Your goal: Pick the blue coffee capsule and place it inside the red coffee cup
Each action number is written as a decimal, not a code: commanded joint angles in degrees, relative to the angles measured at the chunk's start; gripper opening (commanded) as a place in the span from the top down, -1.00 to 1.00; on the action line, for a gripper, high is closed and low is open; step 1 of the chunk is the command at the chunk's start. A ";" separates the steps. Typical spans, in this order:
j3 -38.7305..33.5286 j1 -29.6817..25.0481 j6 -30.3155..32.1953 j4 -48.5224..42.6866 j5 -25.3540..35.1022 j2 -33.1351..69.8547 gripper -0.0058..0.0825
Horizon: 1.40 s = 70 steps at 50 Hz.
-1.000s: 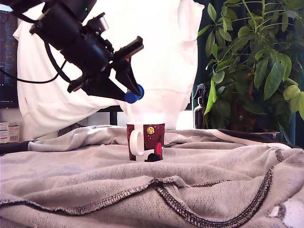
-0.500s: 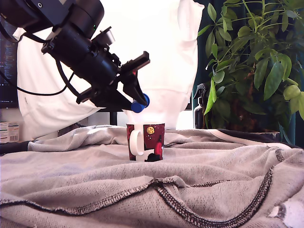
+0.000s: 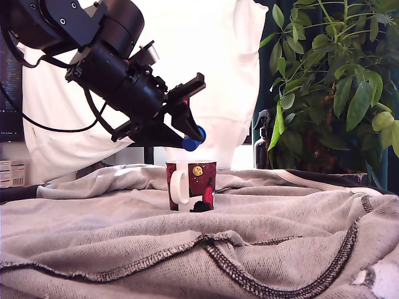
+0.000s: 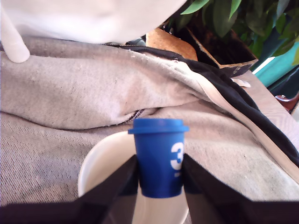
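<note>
The blue coffee capsule (image 3: 193, 141) hangs in the air, clamped between the black fingers of my gripper (image 3: 191, 138), which is shut on it. It sits just above the rim of the red coffee cup (image 3: 192, 185), which stands upright on the grey cloth with its white handle toward the exterior view's left. In the wrist view the blue coffee capsule (image 4: 160, 156) shows a white "3" and lies over the white interior of the red coffee cup (image 4: 105, 169), with my gripper (image 4: 160, 179) holding its sides.
A rumpled grey sweatshirt (image 3: 199, 243) covers the table. A white garment (image 3: 206, 75) hangs behind the cup. A leafy plant (image 3: 336, 81) and a dark spray bottle (image 3: 262, 143) stand at the exterior view's right.
My arm has carried the capsule down and toward the exterior view's right, from over the cup's left edge to a spot just above its rim.
</note>
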 commanded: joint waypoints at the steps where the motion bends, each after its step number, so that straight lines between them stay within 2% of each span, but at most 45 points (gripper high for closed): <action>1: 0.70 -0.31 0.31 0.13 0.70 1.60 0.23; 4: 0.70 -0.31 0.31 -0.24 1.27 1.60 0.12; 29: 0.83 1.53 0.55 -1.46 5.44 0.37 0.14; 33: 0.85 2.86 0.59 -2.08 6.34 -1.20 0.31; 40: 0.85 5.25 5.46 -5.57 5.57 -5.57 0.94; 54: 0.83 9.29 17.57 -17.94 -5.03 -14.56 0.91; 60: 0.83 11.32 19.98 -23.74 -8.17 -17.79 0.91; 70: 0.83 15.67 20.96 -28.96 -9.18 -22.32 0.91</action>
